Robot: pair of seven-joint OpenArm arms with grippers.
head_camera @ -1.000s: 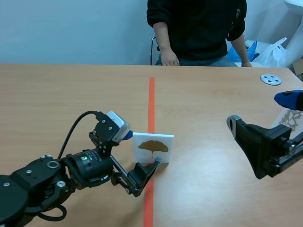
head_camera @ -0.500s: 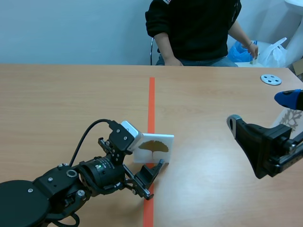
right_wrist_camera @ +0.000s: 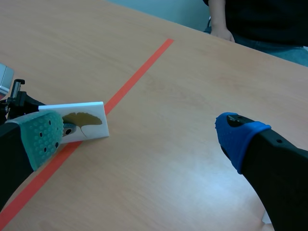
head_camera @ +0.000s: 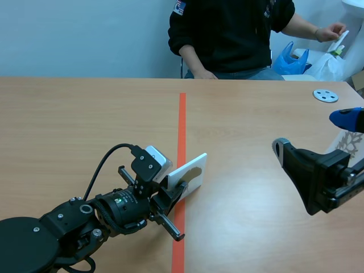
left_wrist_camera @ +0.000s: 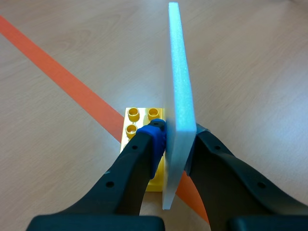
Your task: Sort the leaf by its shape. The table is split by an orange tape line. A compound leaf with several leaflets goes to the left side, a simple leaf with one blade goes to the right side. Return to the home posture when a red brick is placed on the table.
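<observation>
- Between the fingers of the left gripper (left_wrist_camera: 177, 134) a white card (left_wrist_camera: 180, 96) stands on edge. The fingers are closed narrowly on its two faces, and a blue pad (left_wrist_camera: 155, 132) presses one side. The pad on the other finger is hidden behind the card.
- From the left wrist view only the card's thin edge shows, so its printed face cannot be read there.
- Just under and beside the gripped card lies a yellow brick (left_wrist_camera: 139, 118) with round studs, resting on the orange tape line (head_camera: 181, 122). The card and one finger cover part of it. Whether the card touches it cannot be told.
- At the lower centre of the scene view the card leans at a slant over the tape line. Its face is too steeply angled to make out.
- From the right wrist view a ginkgo leaf (right_wrist_camera: 83, 119) shows on the card, a single fan-shaped blade.
- At the right edge of the scene view the right gripper (right_wrist_camera: 139, 137) hangs above the table (head_camera: 85, 125), well apart from the card. Its fingers are spread wide and hold nothing.
- Behind that arm a card with a snowflake (head_camera: 348, 142) is partly hidden.
- Toward the upper right lies a grey disc (head_camera: 326, 95).
- Across the top a person (head_camera: 233, 34) sits, cut off at the frame's edge, with one hand (head_camera: 333, 31) raised to the upper right.
</observation>
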